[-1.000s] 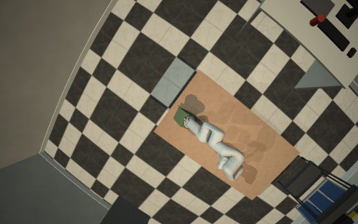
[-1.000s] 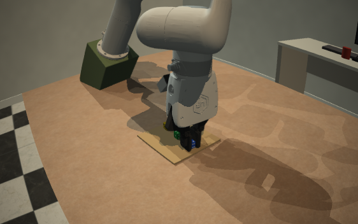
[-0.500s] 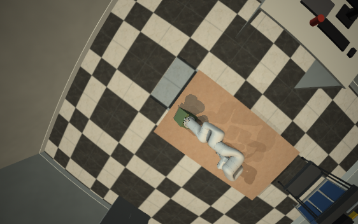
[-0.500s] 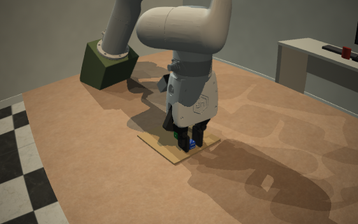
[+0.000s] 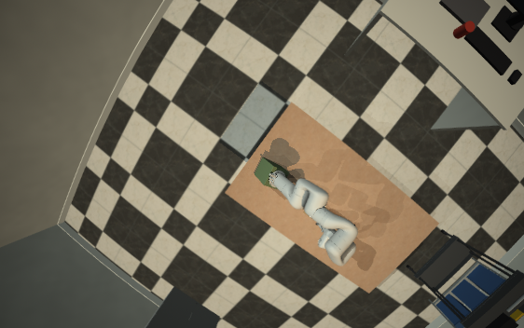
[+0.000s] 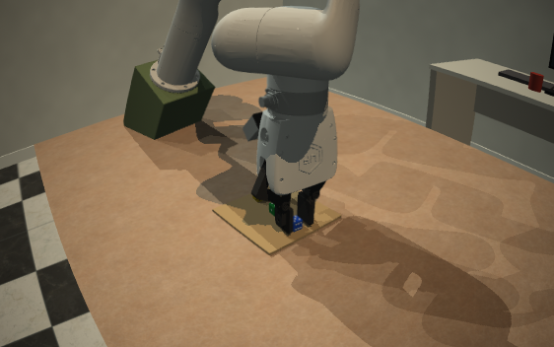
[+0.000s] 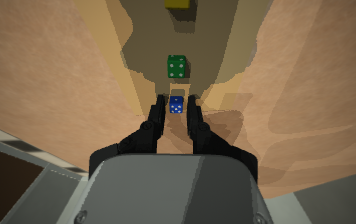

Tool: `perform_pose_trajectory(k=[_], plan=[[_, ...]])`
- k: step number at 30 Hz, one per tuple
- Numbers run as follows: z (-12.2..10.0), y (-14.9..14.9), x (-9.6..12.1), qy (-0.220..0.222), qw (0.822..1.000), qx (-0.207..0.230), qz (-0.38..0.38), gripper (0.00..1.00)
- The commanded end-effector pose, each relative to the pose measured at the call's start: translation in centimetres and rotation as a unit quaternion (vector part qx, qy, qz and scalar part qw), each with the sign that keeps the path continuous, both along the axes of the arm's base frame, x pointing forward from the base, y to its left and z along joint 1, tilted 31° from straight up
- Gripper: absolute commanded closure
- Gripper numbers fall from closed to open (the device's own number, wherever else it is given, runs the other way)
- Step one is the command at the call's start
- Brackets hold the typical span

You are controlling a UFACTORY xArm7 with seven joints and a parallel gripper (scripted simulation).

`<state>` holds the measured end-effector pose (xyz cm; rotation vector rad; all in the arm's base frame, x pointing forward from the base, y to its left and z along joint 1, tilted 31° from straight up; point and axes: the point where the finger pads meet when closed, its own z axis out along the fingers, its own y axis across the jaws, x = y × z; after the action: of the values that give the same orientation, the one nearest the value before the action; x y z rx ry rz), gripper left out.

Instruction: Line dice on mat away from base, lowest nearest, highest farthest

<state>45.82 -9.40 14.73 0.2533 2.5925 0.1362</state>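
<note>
From where I stood, the gripper (image 6: 297, 228) (image 7: 176, 103) was pointing down over the mat (image 6: 270, 242) (image 7: 92, 15), its fingers about one third open, and it had hold of nothing. The blue die (image 6: 297, 224) (image 7: 176, 105) was on the mat between the fingers, with a gap at each side. The green die (image 6: 272, 209) (image 7: 176, 67) was near the hand, toward the robot's base (image 6: 184, 115), and the yellow die (image 6: 255, 198) (image 7: 177, 4) was farther from the hand in that same direction.

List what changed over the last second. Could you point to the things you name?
The gripper's (image 6: 298, 228) (image 7: 176, 97) fingers spread apart, letting go of the blue die (image 6: 298, 225) (image 7: 176, 105); gaps now show on both sides. No visible shift in the blue die, green die (image 6: 272, 210) (image 7: 176, 67), mat (image 6: 271, 242) (image 7: 94, 22) or arm (image 5: 341, 230) (image 6: 296, 41).
</note>
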Motion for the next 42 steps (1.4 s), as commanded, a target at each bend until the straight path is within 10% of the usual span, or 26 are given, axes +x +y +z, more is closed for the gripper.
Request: perform_pose_trajectory(k=[1,25,26,42], plan=[[0.8,-0.1,-0.4,-0.001,1.000,0.000,-0.001,0.69],[7.5,-0.5,-4.4,-0.001,1.000,0.000,-0.001,0.69],[7.5,-0.5,-4.4,-0.001,1.000,0.000,-0.001,0.00],[7.5,-0.5,-4.4,-0.001,1.000,0.000,-0.001,0.00]])
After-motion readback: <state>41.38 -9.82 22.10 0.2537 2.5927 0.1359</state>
